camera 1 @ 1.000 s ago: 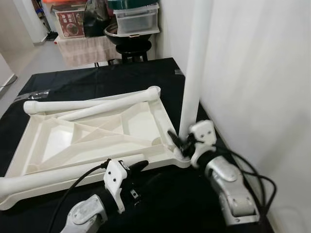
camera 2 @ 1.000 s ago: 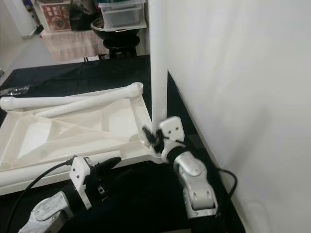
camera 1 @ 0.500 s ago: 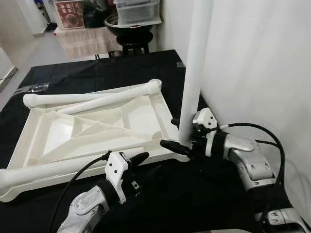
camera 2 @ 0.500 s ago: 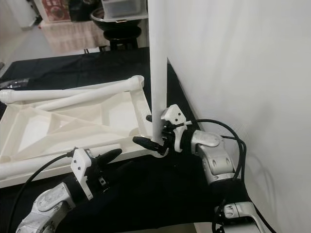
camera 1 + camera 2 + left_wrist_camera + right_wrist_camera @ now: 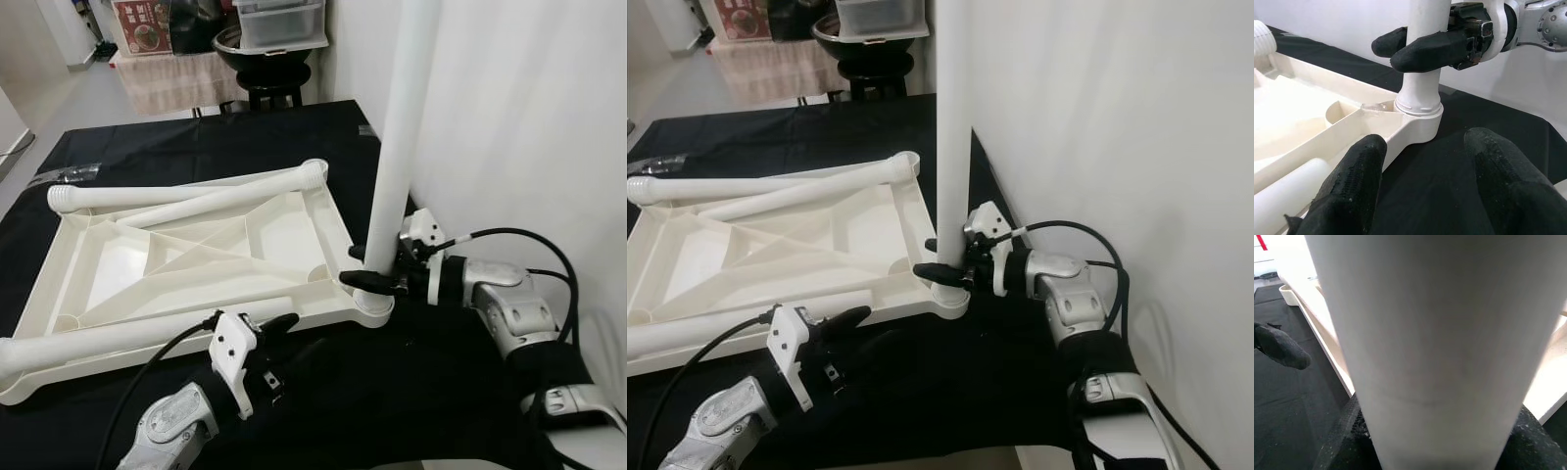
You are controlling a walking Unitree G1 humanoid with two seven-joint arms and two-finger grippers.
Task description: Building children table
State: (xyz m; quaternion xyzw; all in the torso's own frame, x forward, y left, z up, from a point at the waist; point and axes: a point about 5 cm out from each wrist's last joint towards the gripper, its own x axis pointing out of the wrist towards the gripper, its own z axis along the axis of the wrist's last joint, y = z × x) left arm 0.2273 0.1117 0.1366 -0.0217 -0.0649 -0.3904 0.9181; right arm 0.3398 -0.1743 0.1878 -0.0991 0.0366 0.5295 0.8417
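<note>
A white plastic tabletop (image 5: pixel 196 264) lies upside down on the black cloth. One white leg (image 5: pixel 397 147) stands upright in its near right corner socket (image 5: pixel 1418 105). My right gripper (image 5: pixel 367 266) reaches in from the right and is shut on this leg just above the socket, one finger in front and one behind. My left gripper (image 5: pixel 274 338) hovers open over the cloth at the tabletop's near edge, fingers (image 5: pixel 1356 181) pointing toward the socket and holding nothing. Three more legs lie flat: two by the far edge (image 5: pixel 186 191) and one along the near edge (image 5: pixel 127 338).
A white wall (image 5: pixel 529 117) rises close behind the upright leg on the right. Beyond the table's far end stand a black stool with a metal bowl (image 5: pixel 265 59) and stacked plastic boxes (image 5: pixel 279 20). Bare black cloth (image 5: pixel 392 392) lies in front of the tabletop.
My right arm has swung round to the right of the upright leg, and its fingers now clasp the leg above the socket. The left gripper has hardly moved.
</note>
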